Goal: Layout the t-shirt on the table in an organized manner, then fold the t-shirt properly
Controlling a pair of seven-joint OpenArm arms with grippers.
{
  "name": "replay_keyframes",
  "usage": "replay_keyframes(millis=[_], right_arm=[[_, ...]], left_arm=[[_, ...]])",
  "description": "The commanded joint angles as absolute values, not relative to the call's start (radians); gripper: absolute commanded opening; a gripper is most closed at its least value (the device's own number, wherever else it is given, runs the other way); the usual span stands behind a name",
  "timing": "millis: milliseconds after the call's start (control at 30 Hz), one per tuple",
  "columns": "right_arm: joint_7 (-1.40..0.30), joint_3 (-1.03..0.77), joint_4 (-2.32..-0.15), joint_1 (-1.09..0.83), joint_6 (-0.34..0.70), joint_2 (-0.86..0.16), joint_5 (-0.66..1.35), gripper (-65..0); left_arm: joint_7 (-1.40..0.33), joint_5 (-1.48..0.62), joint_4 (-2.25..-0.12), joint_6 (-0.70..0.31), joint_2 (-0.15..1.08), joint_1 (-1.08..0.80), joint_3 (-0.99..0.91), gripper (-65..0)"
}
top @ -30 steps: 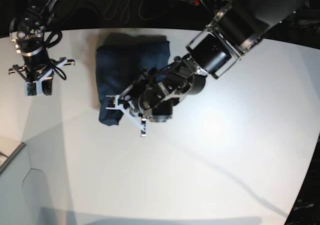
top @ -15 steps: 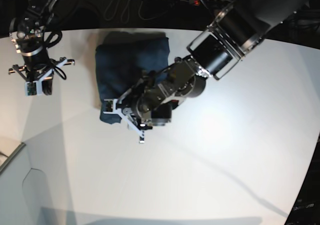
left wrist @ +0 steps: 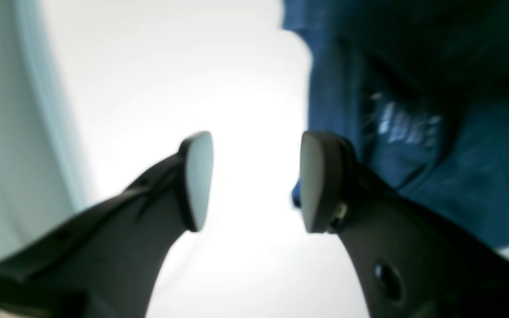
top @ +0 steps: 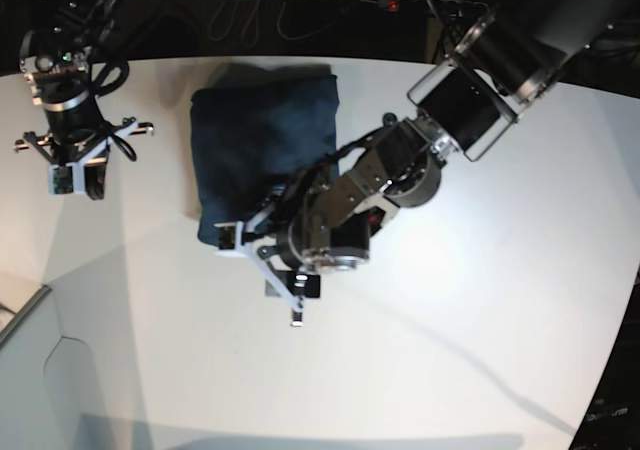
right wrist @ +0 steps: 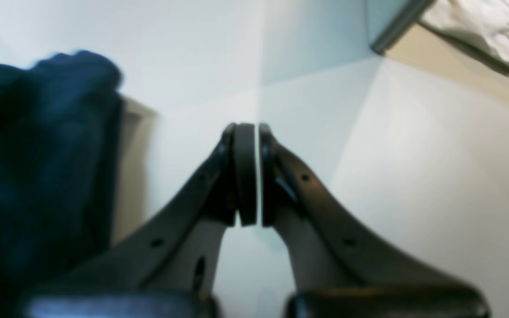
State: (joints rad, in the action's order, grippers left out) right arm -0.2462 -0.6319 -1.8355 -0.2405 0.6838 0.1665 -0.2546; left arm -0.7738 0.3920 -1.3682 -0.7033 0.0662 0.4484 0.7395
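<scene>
- T-shirt [top: 262, 140]: folded, lying on table [top: 480, 310], near corner partly hidden behind left arm.
- Left gripper [left wrist: 254, 181]: jaws apart, empty, just beside shirt edge.
- Right gripper [right wrist: 251, 174]: pads pressed together, empty, well apart from shirt.
- Shirt label: blurred, unreadable.

Right end effector [right wrist: 258, 174]: two black fingers [right wrist: 245, 176] pressed together w/ only a hairline slit btwn the pads, nothing gripped. It sits over the white table [right wrist: 435, 176], bare under and around the tips. T-shirt [right wrist: 38, 168], dark navy, bunched in a soft blurry mound at frame left, lying on the table, apart from the fingers, throwing a dull shadow on its right side. Top right: table edge, w/ a grey rim; beyond it a tan surface and some crumpled white cloth [right wrist: 488, 26]. Pale shadow bands cross the tabletop near centre.
</scene>
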Motion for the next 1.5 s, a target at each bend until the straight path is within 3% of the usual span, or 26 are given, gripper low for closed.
replay_keyframes(millis=[0, 167, 333, 467, 667, 867, 1233, 1467], right_arm=[[-0.228, -0.624, -1.854, -0.242, 0.698, 0.157, -0.246, -65.0], [-0.228, -0.516, -1.874, -0.317, 0.698, 0.157, -0.246, -65.0], [-0.222, -0.346, -1.899, -0.410, 0.698, 0.157, -0.246, -65.0], [-0.220, -0.280, -1.871, -0.430, 0.698, 0.157, -0.246, -65.0], [-0.219, -0.271, -1.782, -0.423, 0.698, 0.157, -0.245, -65.0], [-0.219, -0.274, -1.687, -0.421, 0.698, 0.157, -0.245, -65.0], [-0.217, -0.277, -1.573, -0.410, 0.698, 0.127, -0.246, -65.0], [-0.217, -0.312, -1.675, -0.415, 0.698, 0.127, -0.234, -65.0]], left_arm=[[-0.783, 0.394, -1.412, -0.698, 0.077, 0.456, 0.720, -34.2], [-0.851, 0.394, -1.580, -0.698, 0.119, 0.381, 0.498, -34.2], [-0.885, 0.394, -1.722, -0.698, 0.114, 0.251, 0.111, -34.2], [-0.881, 0.389, -1.753, -0.698, 0.113, 0.183, -0.162, -34.2], [-0.877, 0.384, -1.735, -0.698, 0.116, 0.119, -0.421, -34.2], [-0.880, 0.384, -1.709, -0.698, 0.117, 0.084, -0.542, -34.2], [-0.877, 0.384, -1.715, -0.698, 0.117, -0.018, -0.559, -34.2], [-0.885, 0.384, -1.716, -0.698, 0.111, -0.061, -0.611, -34.2]])
